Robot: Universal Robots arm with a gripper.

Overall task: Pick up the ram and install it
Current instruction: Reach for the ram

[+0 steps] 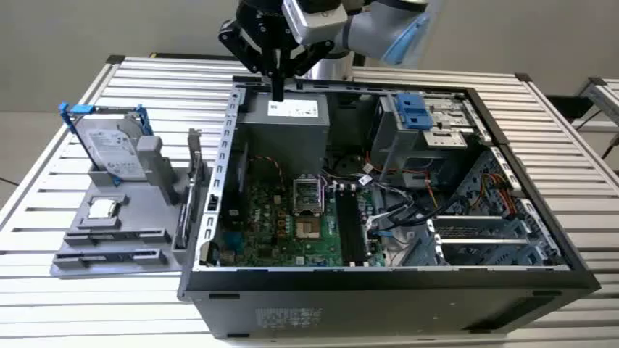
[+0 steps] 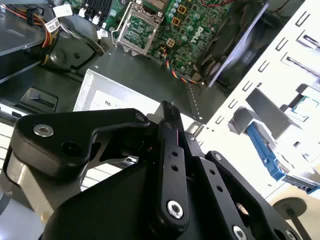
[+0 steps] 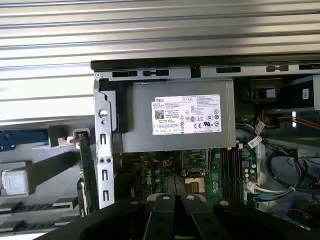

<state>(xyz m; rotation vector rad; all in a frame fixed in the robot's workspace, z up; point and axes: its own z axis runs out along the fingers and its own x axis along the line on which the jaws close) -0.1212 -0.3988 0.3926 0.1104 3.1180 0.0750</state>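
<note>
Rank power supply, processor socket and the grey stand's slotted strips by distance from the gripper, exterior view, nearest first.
1. Power supply, just below the gripper, at the case's far end.
2. Processor socket, on the motherboard.
3. Slotted strips, outside the case, the exterior view's left.

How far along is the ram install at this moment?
Done: nothing I can confirm; whether the long black memory slots on the green motherboard hold a stick is unclear. In hand: the black gripper hangs shut above the grey metal power supply box, closed on nothing I can make out. Left: apparently both pick-up and install.
</note>
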